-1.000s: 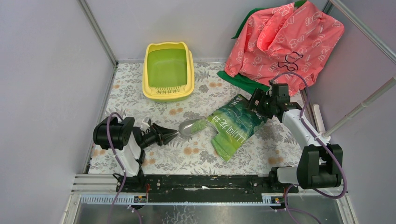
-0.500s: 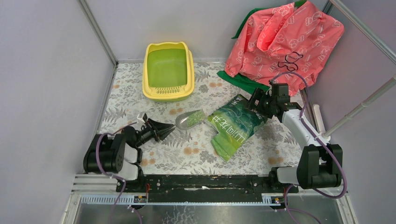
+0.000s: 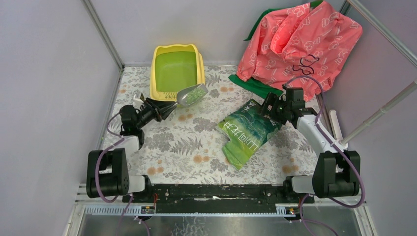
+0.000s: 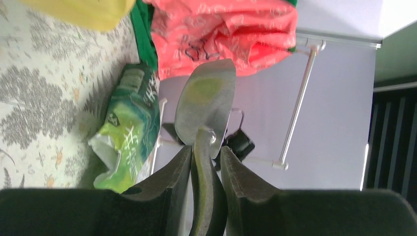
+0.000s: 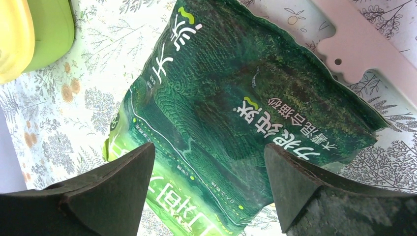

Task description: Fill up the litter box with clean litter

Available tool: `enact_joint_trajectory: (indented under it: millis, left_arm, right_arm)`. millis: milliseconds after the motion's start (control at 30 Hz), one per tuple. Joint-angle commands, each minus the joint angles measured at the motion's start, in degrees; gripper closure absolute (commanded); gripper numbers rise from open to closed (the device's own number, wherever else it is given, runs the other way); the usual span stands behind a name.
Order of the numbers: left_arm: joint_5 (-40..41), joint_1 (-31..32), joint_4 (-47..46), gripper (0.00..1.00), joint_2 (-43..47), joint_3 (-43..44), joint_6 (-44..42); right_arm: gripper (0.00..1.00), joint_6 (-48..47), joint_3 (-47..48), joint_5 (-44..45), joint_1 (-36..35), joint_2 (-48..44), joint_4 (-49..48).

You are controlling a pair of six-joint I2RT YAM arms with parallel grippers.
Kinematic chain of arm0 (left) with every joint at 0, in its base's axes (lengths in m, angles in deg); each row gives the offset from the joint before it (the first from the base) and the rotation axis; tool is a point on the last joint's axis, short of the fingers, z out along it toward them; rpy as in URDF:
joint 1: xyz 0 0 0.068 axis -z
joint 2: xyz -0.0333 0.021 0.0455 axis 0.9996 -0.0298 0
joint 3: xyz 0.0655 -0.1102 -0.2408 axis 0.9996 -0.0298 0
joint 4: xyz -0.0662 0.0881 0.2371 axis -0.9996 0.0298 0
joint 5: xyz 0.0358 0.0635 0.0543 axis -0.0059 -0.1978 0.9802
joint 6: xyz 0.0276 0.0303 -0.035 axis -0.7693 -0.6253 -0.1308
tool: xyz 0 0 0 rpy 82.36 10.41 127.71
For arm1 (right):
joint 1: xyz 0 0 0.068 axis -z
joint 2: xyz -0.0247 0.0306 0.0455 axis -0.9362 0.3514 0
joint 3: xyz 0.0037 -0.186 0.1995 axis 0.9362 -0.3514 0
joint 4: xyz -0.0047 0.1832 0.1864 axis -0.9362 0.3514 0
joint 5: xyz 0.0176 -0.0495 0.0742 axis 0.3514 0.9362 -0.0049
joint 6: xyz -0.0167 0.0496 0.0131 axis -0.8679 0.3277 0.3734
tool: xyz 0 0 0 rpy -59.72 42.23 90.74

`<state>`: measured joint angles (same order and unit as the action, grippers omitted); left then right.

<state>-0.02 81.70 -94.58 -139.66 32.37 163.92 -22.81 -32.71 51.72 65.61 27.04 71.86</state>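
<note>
Our left tool [image 3: 166,106] grips the scoop [image 3: 192,94] by its handle, clean litter [image 3: 196,92] aboard, at the litter box [image 3: 153,83] lip; our right tool [image 3: 269,107] gapes empty over the bag [image 3: 248,130].

One litter box [image 3: 176,69]. One scoop [image 3: 193,94], one load of clean litter [image 3: 196,92] in it. One green bag [image 3: 248,130], white lettering. One pink garment [image 3: 300,42], one green cloth [image 3: 253,86] under it. One left gripper [image 3: 170,106], one right gripper [image 3: 268,110]: two in all. One floral tabletop [image 3: 196,157].
</note>
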Motion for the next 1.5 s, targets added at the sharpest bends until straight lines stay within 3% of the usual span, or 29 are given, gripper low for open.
enact_joint_trajectory:
  millis: [0,167,400,667,767,967,1100,1367,1467]
  left_arm:
    - [2.7,-2.59,5.93,1.0,-4.51,10.07,-2.77]
    - [6.76,-5.83,14.99,1.0,-11.21,22.74,-8.66]
    - [19.31,-4.83,38.93,1.0,-19.89,44.02,-25.42]
    - [40.54,3.65,61.78,1.0,-28.1,66.25,-47.07]
    - [52.07,9.33,66.85,1.0,-30.92,72.89,-55.3]
    - [77.13,18.94,72.31,1.0,-35.43,80.69,-69.12]
    - [87.8,21.6,73.07,1.0,-36.95,82.28,-74.37]
    - [102.22,27.79,68.07,1.0,-35.43,81.97,-87.47]
    - [103.8,30.43,66.59,1.0,-33.55,80.41,-89.86]
  right_arm:
    - [0.11,-0.98,1.13,-1.7,-0.42,-0.7,-0.46]
    - [0.11,-0.75,0.75,-2.34,-0.47,-1.01,-0.61]
    - [0.11,-0.22,-1.98,-3.18,-0.49,-1.8,-2.13]
    - [0.11,-0.88,-0.61,-3.46,-0.49,-3.27,-0.29]
    - [0.1,-1.41,0.09,-2.71,-0.46,-4.06,0.9]
    - [0.09,-1.9,0.69,-2.41,-0.41,-5.37,2.2]
    - [0.1,-2.0,0.62,-2.59,-0.45,-5.84,2.5]
    - [0.09,-1.3,0.45,-3.59,-0.44,-5.96,2.18]
    - [0.09,-1.27,1.05,-3.34,-0.43,-6.24,2.76]
